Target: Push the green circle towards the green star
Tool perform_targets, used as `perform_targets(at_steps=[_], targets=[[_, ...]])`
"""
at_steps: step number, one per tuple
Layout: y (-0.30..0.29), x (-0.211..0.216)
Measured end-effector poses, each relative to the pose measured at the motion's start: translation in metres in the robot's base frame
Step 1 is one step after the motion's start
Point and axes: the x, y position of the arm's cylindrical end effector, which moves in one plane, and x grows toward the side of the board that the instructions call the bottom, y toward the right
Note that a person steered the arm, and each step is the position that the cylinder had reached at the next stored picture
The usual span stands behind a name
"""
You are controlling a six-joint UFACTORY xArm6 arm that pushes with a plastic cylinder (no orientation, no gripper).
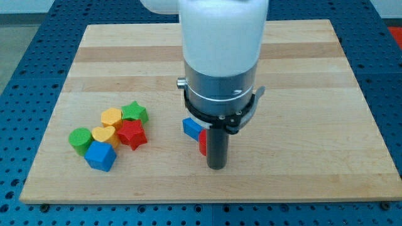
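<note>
I'm hovering over the middle of the board [301,56], my tip [217,167] sitting low and a little right of centre in the frame, holding nothing, since it's only a bare rod that pushes. It's touching or all but touching a red block [203,143] on its left side, with a blue block [191,127] just up and left of that; my own body is hiding part of both, so I'm not calling their shapes. The green circle [80,139] is lying well apart from me, at the far left end of the cluster in the lower left of the frame. The green star [135,112] is sitting at that cluster's upper right. Between them are crowding a yellow block [111,117], a yellow heart [104,134], a red star [132,134] and a blue cube [100,156], which is just below and to the right of the circle. Here's what I'm worrying about: travelling left from here, I'm likely to drag the red and blue blocks with me, or plough into the cluster from the wrong side and knock the star away. I'm needing to get round to the circle's far left. Even then, pushing right is risking trouble, because the yellow pieces are standing in the path, so the whole pack may shunt along and carry the star off. An off-centre contact could also let the circle roll off my tip and slip down toward the board's near edge.
</note>
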Motion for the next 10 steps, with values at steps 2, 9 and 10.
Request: perform_targets(at_steps=[2,9,10], targets=[[-0.002,0.004],[-0.232,0.002],[-0.201,0.002]])
